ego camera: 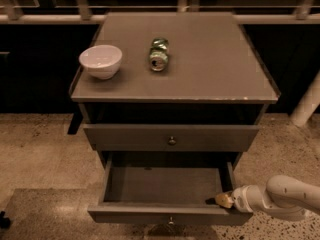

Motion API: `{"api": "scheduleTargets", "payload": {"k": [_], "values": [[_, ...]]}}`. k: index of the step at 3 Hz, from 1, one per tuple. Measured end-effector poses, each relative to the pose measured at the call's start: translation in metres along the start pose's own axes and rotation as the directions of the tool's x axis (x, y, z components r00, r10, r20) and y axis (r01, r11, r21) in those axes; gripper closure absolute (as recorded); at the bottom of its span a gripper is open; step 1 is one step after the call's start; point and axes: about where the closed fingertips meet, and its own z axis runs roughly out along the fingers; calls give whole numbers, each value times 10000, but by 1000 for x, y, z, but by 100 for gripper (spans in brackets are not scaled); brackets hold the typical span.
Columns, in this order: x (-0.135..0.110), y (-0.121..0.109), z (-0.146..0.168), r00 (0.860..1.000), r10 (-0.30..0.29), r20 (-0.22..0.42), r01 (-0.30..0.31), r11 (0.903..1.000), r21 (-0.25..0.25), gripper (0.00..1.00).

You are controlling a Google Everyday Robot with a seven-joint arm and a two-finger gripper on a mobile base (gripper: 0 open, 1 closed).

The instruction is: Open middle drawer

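Note:
The middle drawer [165, 214] is a grey flat-fronted drawer with a small round knob [171, 219]. It stands pulled well out, and its bare inside [162, 184] shows. My gripper [221, 200] sits at the drawer's front right corner, just inside the front panel, and the white arm [280, 200] reaches in from the right. The upper drawer [171, 138] above it is shut, with its own knob [171, 140]. The lowest drawer is hidden under the open one.
A white bowl [100, 60] and a crushed green can [159, 54] lie on the cabinet top [210, 69]. A white post [307, 104] stands at the right. A railing runs along the back, and speckled floor [45, 154] lies around the cabinet.

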Motion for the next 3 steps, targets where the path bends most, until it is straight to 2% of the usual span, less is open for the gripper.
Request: {"api": "scheduleTargets", "payload": {"k": [1, 2, 3], "values": [[-2, 2, 0, 10000, 1, 2, -1, 10000, -3, 100], [-41, 1, -13, 9890, -359, 1434, 419, 9984, -391, 100], [-86, 7, -63, 9201, -1454, 3637, 1682, 9852, -318, 82]]}}
